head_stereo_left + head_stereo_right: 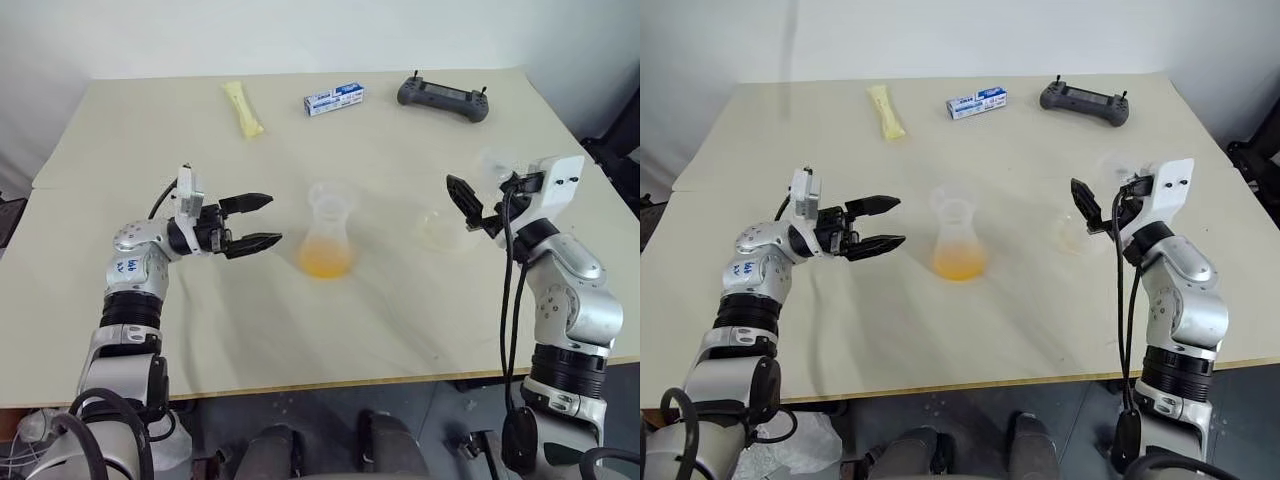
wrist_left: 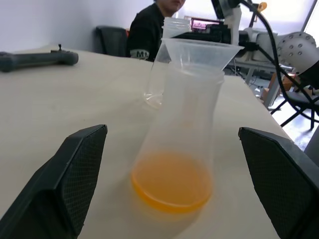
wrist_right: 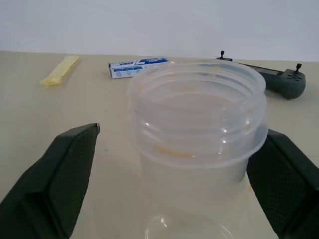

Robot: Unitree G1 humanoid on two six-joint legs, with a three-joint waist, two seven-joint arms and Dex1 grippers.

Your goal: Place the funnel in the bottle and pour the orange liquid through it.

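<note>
Backing the right gripper off carelessly, jaws wide around the emptied clear ribbed plastic cup, could tip it toward the clear flask-like bottle at its 9 o'clock, where the small transparent funnel sits over orange liquid, the open-jawed left gripper gripping nothing.

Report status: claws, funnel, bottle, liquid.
Left claw open beside bottle. Right claw open around clear ribbed cup, apparently emptied. Funnel seated in bottle neck, orange liquid inside. Nothing in the way.

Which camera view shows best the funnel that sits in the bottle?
The left wrist view: the funnel fills the bottle's mouth, close and sideways, above the orange liquid. Both eye views show it small from above, as a faint clear rim.
</note>
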